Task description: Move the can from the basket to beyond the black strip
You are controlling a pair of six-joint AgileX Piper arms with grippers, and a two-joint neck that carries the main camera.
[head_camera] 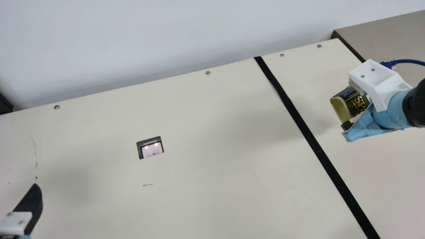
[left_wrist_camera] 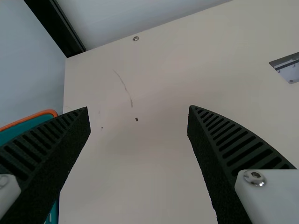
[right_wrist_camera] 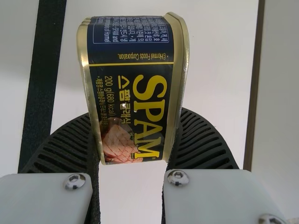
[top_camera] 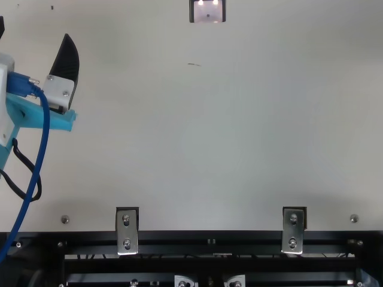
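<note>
Can [head_camera: 358,102], gold & dk blue, grasped by R gripper [head_camera: 352,107], aloft over cream table [head_camera: 199,132], R of black strip [head_camera: 315,146] in main view. L gripper [top_camera: 34,27], fingers spread apart, well away, nr orange-rimmed teal basket [left_wrist_camera: 29,118] per L wrist view.

Backing the cream table [head_camera: 186,109] with a plain pale wall [head_camera: 149,39], flanking its far corners with a dark post [head_camera: 4,104] and a grey-brown surface [head_camera: 391,33], glowing with two bright spots in a small opening [head_camera: 151,151], and dimming softly where shadows [head_camera: 265,129] are falling.
</note>
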